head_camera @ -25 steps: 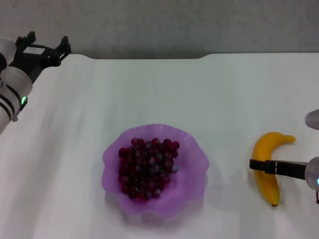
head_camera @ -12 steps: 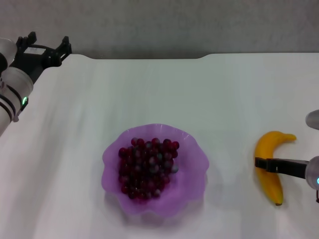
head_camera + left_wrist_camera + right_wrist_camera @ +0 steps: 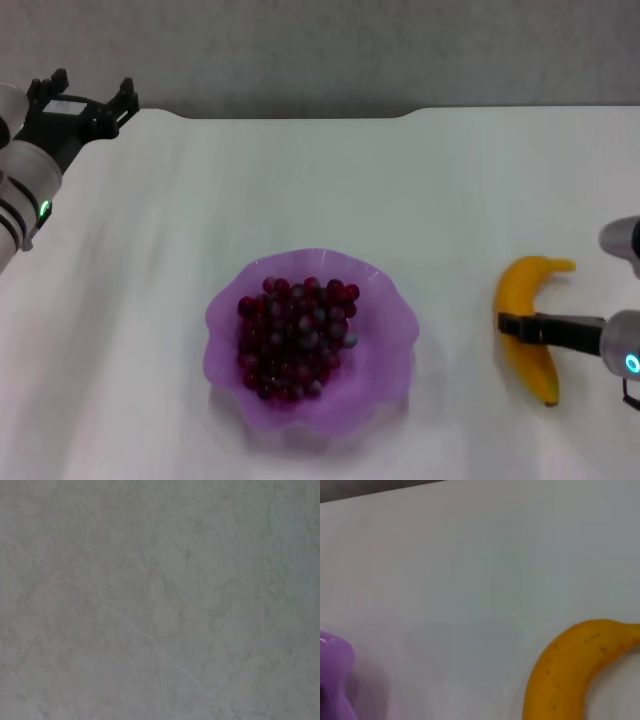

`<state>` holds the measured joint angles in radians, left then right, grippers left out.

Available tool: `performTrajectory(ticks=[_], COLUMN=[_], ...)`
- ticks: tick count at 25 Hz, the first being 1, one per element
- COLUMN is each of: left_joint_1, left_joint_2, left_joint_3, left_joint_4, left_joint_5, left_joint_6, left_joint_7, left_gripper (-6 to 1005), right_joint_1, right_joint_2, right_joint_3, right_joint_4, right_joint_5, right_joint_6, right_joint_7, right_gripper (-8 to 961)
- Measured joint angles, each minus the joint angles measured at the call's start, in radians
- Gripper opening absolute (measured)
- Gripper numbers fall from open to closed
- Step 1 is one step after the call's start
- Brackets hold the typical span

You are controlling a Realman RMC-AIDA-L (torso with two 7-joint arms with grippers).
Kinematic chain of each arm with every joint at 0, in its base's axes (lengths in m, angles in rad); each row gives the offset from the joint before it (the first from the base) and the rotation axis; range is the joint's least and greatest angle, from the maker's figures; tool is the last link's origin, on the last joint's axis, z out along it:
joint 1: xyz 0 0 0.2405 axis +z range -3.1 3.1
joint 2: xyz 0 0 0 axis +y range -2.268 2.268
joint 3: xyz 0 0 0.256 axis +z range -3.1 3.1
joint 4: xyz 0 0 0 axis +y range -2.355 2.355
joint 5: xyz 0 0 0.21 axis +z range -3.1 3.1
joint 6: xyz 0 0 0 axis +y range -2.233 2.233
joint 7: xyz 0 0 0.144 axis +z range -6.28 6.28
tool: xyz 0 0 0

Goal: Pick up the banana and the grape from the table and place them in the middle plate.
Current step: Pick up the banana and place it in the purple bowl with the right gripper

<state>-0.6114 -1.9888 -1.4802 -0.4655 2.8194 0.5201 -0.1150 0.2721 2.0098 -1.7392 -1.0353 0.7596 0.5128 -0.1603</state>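
Purple middle plate (image 3: 385, 375) near centre of white table (image 3: 330, 180), holding grape (image 3: 295, 335) bunch. Yellow banana (image 3: 522, 300) lying on table at right, well apart from plate, with right gripper (image 3: 512, 326) across its middle, pinching it. Far left at table edge, left gripper (image 3: 85, 92) parked, fingers spread.

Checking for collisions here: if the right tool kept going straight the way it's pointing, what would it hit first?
The right tool points toward the middle plate, across the banana. Beyond the banana there is bare table, then the plate's rim, though height is unclear.
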Motion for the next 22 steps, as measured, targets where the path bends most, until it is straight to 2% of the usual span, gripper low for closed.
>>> performTrajectory(ticks=[6,10,13,16,22], left_joint_1=[0.008,0.008,0.005,0.003,-0.006], left_joint_2=[0.003,0.004,0.005,0.005,0.002], left_joint_3=[0.000,0.000,0.000,0.000,0.000], left_joint_4=[-0.001,-0.001,-0.001,-0.001,-0.001], left_joint_5=[0.000,0.000,0.000,0.000,0.000], left_joint_6=[0.000,-0.002,-0.002,-0.001,0.000], left_joint_7=[0.000,0.000,0.000,0.000,0.000], left_gripper=[878,878,878,878,878], right_joint_1=[-0.080,-0.094,-0.088,-0.072,-0.003], right_joint_2=[-0.003,-0.003,-0.002,-0.001,0.000], right_joint_3=[0.016,0.023,-0.010,-0.092,-0.257], right_joint_4=[-0.246,-0.377,-0.426,-0.464,-0.405], right_joint_5=[-0.062,-0.108,-0.095,-0.067,-0.060], right_joint_6=[0.093,0.174,0.171,0.108,-0.034], right_joint_7=[-0.002,-0.005,-0.038,-0.097,-0.118], right_gripper=[491,494,496,499,503])
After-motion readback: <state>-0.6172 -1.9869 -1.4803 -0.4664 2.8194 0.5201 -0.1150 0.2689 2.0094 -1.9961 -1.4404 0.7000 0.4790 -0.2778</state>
